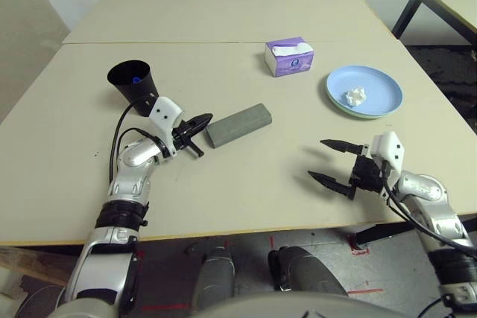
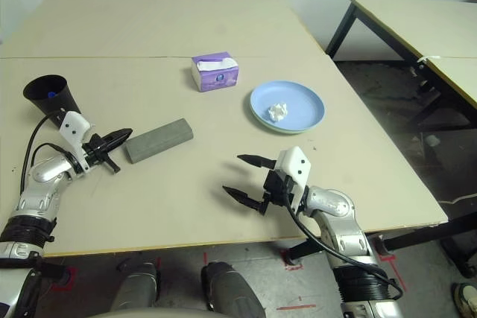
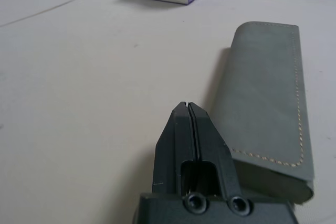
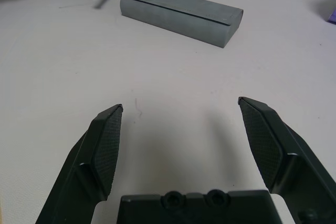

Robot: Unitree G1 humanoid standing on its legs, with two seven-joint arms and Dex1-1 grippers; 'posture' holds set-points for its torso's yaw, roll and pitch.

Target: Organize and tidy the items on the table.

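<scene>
Grey glasses case (image 1: 238, 125) lay closed beside the empty, clamped left pincer (image 1: 200, 125); right pincer (image 1: 332, 161) gaped wide; perhaps nudge squarely

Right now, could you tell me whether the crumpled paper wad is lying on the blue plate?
Yes, the white paper wad lies on the blue plate.

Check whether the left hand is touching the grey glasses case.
Cannot tell. In the left wrist view the shut left hand lies right beside the grey glasses case, with no plain gap or contact between them.
</scene>
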